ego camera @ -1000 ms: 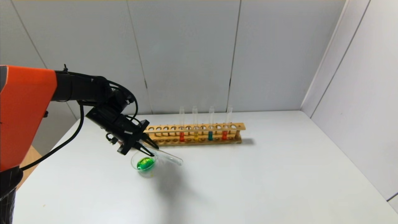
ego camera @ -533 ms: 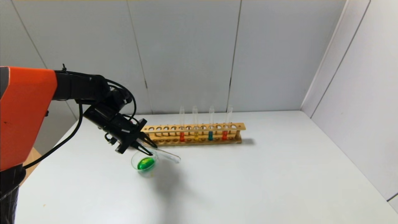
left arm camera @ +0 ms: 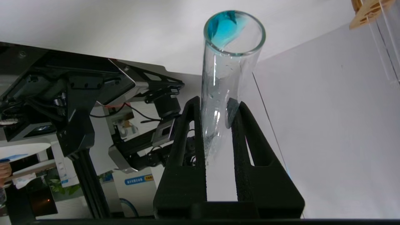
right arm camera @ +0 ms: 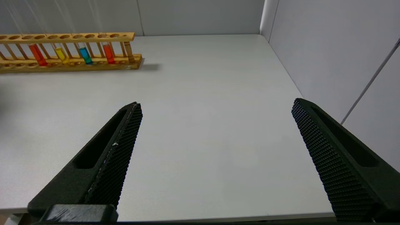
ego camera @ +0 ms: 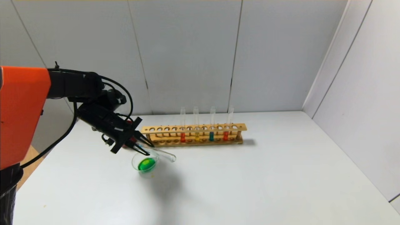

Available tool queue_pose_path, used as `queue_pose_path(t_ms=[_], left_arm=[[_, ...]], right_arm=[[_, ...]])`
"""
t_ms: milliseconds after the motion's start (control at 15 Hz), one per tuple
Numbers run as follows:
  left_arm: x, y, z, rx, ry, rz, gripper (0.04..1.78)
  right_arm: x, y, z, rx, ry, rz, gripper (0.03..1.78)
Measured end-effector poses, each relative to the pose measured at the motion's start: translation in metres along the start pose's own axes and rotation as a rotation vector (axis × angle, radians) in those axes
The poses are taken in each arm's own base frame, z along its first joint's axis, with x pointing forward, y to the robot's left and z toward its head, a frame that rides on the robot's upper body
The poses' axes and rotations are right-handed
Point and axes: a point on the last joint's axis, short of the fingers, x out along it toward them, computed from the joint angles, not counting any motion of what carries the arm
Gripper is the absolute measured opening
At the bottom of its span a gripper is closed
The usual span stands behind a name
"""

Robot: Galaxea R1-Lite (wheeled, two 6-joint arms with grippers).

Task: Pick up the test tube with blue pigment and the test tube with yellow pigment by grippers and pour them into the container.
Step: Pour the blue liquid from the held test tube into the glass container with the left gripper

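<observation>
My left gripper [ego camera: 146, 149] [left arm camera: 217, 103] is shut on a slim clear test tube [ego camera: 164, 154] [left arm camera: 223, 81]. It holds the tube nearly level, just above the back rim of the container [ego camera: 134, 163], a low clear glass dish holding green liquid. The tube looks drained. Only a blue smear shows at its far end in the left wrist view. My right gripper [right arm camera: 215, 104] is open and empty, high over the table's near right part. No separate tube of bright yellow pigment shows outside the rack.
A wooden rack [ego camera: 193, 128] [right arm camera: 67, 37] stands behind the dish with tubes of red, yellow [ego camera: 197, 137], teal [ego camera: 211, 136] and red liquid. A bit of something red [ego camera: 128, 143] shows behind my left gripper. Grey walls close the back and right.
My left gripper has moved slightly left and up with the tube still in it, so the tube's free end has drawn in toward the dish. The right arm has not moved.
</observation>
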Motion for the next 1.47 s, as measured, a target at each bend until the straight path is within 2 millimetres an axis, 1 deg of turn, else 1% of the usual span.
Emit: queue_pose_path(t_ms=[333, 533, 800, 1067, 1467], left_arm=[[-0.0014, 0.0004, 0.0042, -0.013, 0.012, -0.005, 0.3], [-0.0034, 0.0014, 0.0015, 0.008, 0.042, 0.003, 0.3], [-0.0057, 0.0023, 0.0035, 0.011, 0.083, -0.002, 0.3], [-0.0069, 0.0023, 0.0091, 0.005, 0.086, -0.011, 0.3], [-0.0084, 0.0019, 0.0101, 0.002, 0.083, -0.012, 0.3]], right_arm=[[0.0, 0.0, 0.0, 0.0, 0.0, 0.0, 1.75], [0.0, 0.0, 0.0, 0.0, 0.0, 0.0, 1.75], [0.0, 0.0, 0.0, 0.0, 0.0, 0.0, 1.75], [0.0, 0.0, 0.0, 0.0, 0.0, 0.0, 1.75], [0.0, 0.0, 0.0, 0.0, 0.0, 0.0, 1.75]])
